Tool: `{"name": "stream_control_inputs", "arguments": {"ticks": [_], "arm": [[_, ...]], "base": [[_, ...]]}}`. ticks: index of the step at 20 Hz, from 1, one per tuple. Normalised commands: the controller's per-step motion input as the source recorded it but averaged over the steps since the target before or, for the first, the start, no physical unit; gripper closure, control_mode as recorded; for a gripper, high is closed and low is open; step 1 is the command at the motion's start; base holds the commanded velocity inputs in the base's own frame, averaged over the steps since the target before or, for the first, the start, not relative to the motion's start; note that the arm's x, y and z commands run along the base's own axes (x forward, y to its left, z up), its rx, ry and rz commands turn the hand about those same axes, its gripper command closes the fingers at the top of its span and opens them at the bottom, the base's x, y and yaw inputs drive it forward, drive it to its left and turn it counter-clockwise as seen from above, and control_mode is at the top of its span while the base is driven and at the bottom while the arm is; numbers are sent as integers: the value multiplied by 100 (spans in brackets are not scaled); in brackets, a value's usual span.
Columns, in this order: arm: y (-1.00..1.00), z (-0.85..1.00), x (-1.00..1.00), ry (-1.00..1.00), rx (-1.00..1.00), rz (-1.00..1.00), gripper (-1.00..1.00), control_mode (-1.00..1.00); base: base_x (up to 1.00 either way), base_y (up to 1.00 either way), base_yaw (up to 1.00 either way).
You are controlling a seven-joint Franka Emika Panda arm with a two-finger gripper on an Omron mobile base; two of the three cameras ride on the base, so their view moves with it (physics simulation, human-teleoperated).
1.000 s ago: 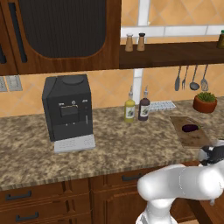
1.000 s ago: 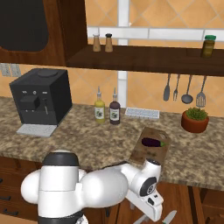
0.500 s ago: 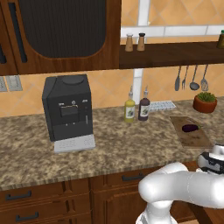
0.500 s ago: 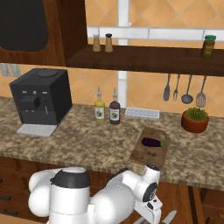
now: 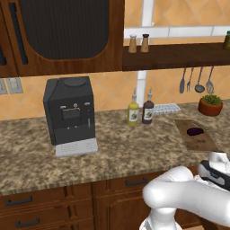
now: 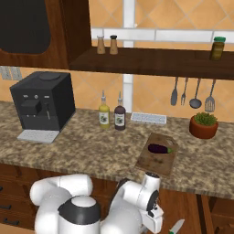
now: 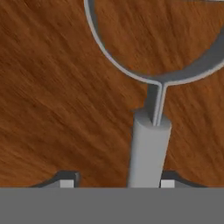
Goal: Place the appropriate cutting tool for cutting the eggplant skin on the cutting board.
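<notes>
Eggplant [image 6: 160, 149] lies on the cutting board [image 6: 155, 162], toward the board's far end, with its stem end pointing to the right in the right base view. In the left base view the same eggplant [image 5: 195, 131] rests on the cutting board [image 5: 202, 143] near the right edge of the surface.

Granite surface [image 6: 91, 146] runs the full width of both base views, above wooden drawers [image 5: 27, 211]. A black coffee machine [image 6: 42, 101] stands toward the left end of the surface, near the back wall. A wooden shelf [image 6: 155, 61] hangs above the surface and carries two shakers [image 6: 106, 45] and a jar [image 6: 218, 48]. A potted plant [image 6: 204, 125] stands at the back edge of the surface, to the right of the board. Two bottles, one yellow [image 6: 104, 113] and one dark [image 6: 119, 114], stand side by side between the coffee machine and the board. A pale grey ridged tray [image 6: 147, 118] lies against the back wall just beside the dark bottle. Four utensils [image 6: 192, 93] hang on the wall below the shelf.

The pincer [image 7: 113, 183] is below the front edge of the surface. Its fingertips [image 7: 65, 181] stand apart on either side of a grey cylindrical handle [image 7: 148, 151] with a wire loop [image 7: 131, 70], over a wood-grain face. Whether the fingertips touch the handle cannot be told.
</notes>
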Motion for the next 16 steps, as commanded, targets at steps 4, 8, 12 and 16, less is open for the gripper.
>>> {"name": "stream_control_inputs", "arguments": {"ticks": [4,8,12,16], "arm": [[17,-12,0,-3,-4,0,100,-100],[0,15,-12,-12,-4,-8,100,-100],[-3,89,-44,-15,-11,-15,100,-100],[0,100,-77,-10,-11,-12,100,-100]], "base": [[0,0,0],[0,0,0],[0,0,0],[0,0,0]]}}
